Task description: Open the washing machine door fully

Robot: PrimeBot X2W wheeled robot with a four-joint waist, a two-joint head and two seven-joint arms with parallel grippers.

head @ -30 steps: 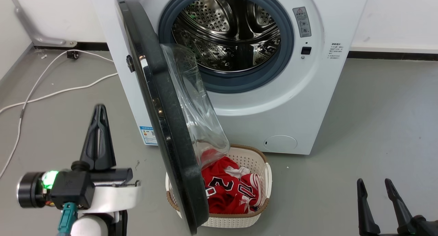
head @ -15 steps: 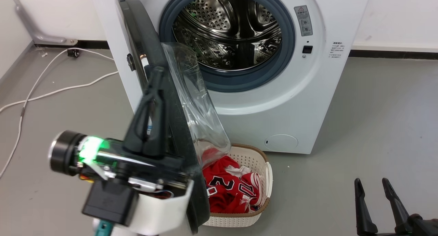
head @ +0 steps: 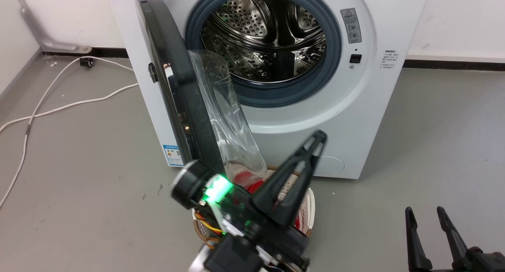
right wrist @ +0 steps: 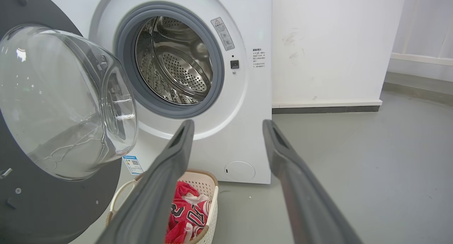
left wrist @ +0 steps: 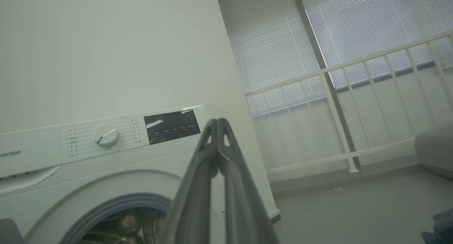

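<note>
Two empty end effectors: left end effector [head: 318,138], fingers pressed together, hangs in front of the washer [head: 355,118], just right of the door [head: 173,79]; right end effector [head: 424,212] is spread wide, low and apart. The door stands about half open above a basket [right wrist: 213,208].

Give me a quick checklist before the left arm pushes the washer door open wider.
1. Door fully open: not ok, about halfway.
2. Left tool shut: ok.
3. Left tool touching door: not ok, fingers point toward the washer.
4. Right tool open, apart from door: ok.
5. Basket below door glass, out of its swing: cannot tell.
</note>
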